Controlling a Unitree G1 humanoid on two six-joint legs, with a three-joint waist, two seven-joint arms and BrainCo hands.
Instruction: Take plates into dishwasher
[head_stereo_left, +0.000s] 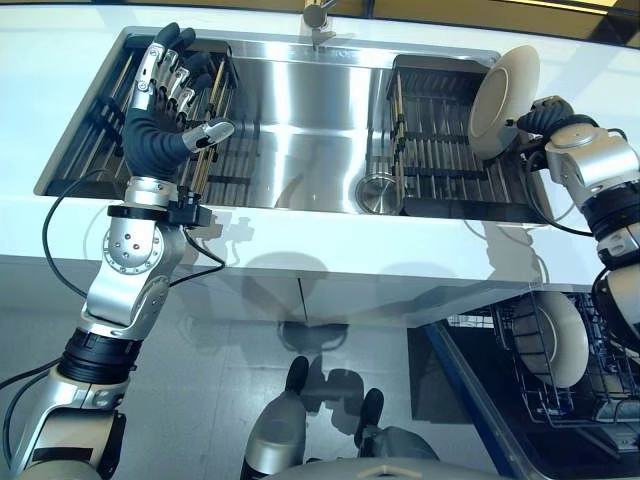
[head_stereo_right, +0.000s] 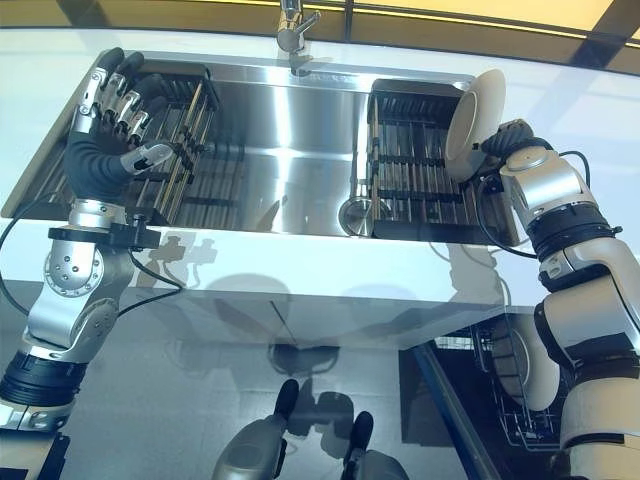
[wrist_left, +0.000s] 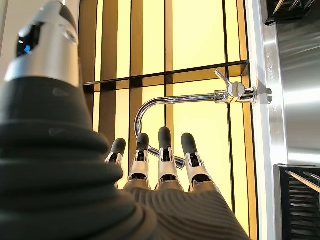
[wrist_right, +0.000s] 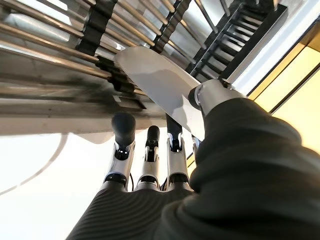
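Plate (head_stereo_left: 503, 100) in my right hand (head_stereo_right: 508, 140): I hold it tilted on edge at the far right corner of the rack (head_stereo_left: 445, 140) that sits in the sink (head_stereo_left: 300, 110). In the right wrist view my thumb (wrist_right: 212, 95) presses on one face of the plate while my fingers (wrist_right: 150, 145) reach along its other side, so I judge it pinched between them, though I cannot tell whether its lower rim touches the rack bars.

Below the counter (head_stereo_left: 330, 250), to the right of the sink, the dishwasher basket (head_stereo_left: 570, 400) stands pulled out, and one plate (head_stereo_left: 562, 338) already stands on edge among its wires. So I judge one plate loaded and this second one only just gripped; carrying it down from the sink and slotting it beside the first is not yet done. I see no other plates on the rack or in the sink, so this may be the last.

My left hand (head_stereo_left: 170, 85) hangs idle above the sink's left side, over the other rack (head_stereo_left: 200, 120), its fingers spread and empty.
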